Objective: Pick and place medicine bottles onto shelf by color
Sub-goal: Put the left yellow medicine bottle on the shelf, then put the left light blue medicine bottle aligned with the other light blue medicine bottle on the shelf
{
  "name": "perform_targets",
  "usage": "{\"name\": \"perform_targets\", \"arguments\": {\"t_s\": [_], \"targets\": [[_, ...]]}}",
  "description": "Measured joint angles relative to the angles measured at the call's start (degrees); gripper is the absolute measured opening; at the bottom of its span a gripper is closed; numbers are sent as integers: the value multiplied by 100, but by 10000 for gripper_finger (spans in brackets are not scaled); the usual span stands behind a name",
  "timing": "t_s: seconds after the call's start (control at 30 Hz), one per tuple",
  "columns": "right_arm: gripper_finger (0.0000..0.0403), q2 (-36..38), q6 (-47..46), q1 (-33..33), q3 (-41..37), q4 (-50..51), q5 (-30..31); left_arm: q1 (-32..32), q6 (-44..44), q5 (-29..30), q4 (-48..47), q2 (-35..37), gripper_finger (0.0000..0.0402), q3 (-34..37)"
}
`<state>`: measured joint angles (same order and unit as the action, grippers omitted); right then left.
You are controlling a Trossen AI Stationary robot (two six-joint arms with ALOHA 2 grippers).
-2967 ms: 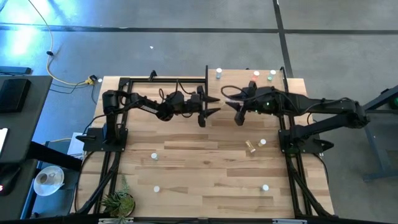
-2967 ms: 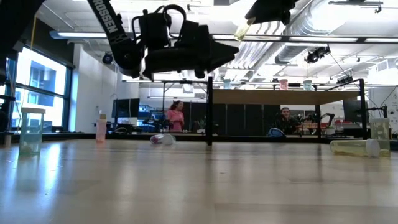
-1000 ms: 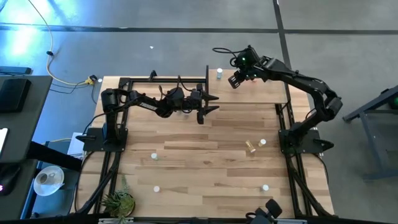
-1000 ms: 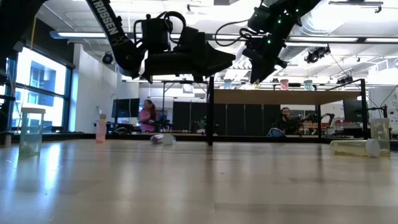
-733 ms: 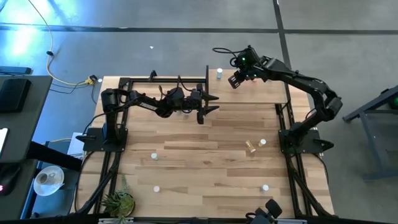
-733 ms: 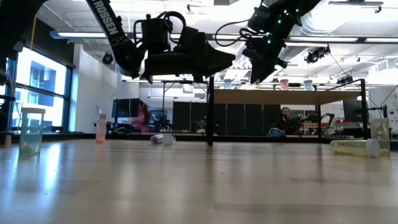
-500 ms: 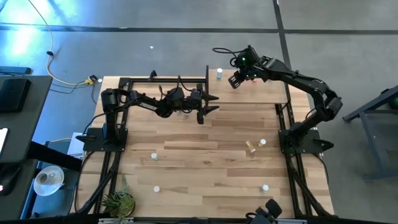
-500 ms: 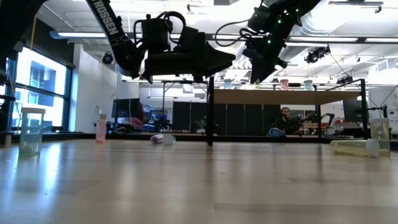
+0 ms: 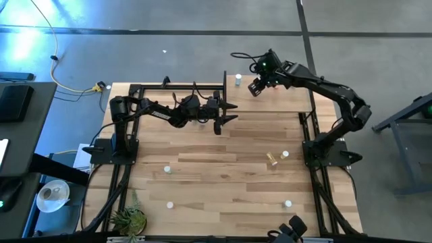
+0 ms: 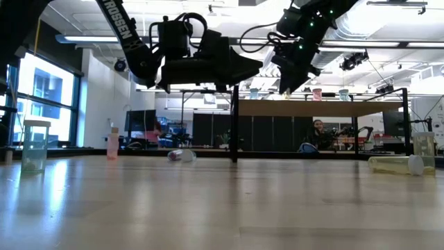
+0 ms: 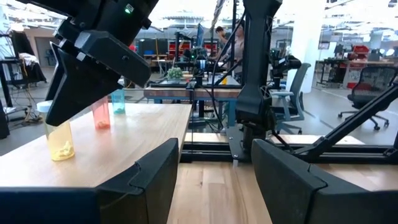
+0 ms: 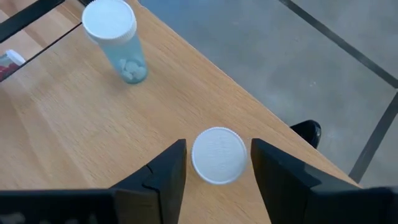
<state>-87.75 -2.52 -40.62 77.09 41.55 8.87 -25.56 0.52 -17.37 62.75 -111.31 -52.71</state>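
Our right gripper (image 12: 214, 163) stands open astride a yellow bottle (image 12: 217, 155) set upright on the shelf (image 12: 74, 137), beside the blue bottle (image 12: 115, 38). Withdrawing off-vertical could topple it over the nearby shelf edge.

Grey concrete floor (image 9: 202, 40), a tall bright window (image 10: 45, 97), ceiling ducts (image 10: 361, 31) overhead.

There are 2 dark arms: the left arm (image 9: 158, 113) and the right arm (image 9: 324, 86). 1 shelf (image 9: 270, 104) sits at the upper right of the high view. 6 medicine bottles are on the tabletop (image 9: 216, 182): 4 upright (image 9: 167, 169) (image 9: 171, 204) (image 9: 285, 154) (image 9: 288, 203), and 1 amber and 1 red bottle (image 9: 273, 160) lying down. The right wrist view shows 2 more on the shelf: 1 blue bottle (image 12: 113, 38) and 1 white cap (image 12: 217, 155) seen from above. 1 potted plant (image 9: 128, 219) is at the lower left.
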Motion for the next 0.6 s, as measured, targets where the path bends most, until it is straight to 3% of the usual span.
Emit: {"name": "perform_targets", "arguments": {"t_s": [0.3,0.6], "targets": [[172,5,61,99,534,287,0,0,36,1,-171,81,193,2],[172,58,161,553,797,774,-2,185,-511,656,-2905,1047,193,33]]}}
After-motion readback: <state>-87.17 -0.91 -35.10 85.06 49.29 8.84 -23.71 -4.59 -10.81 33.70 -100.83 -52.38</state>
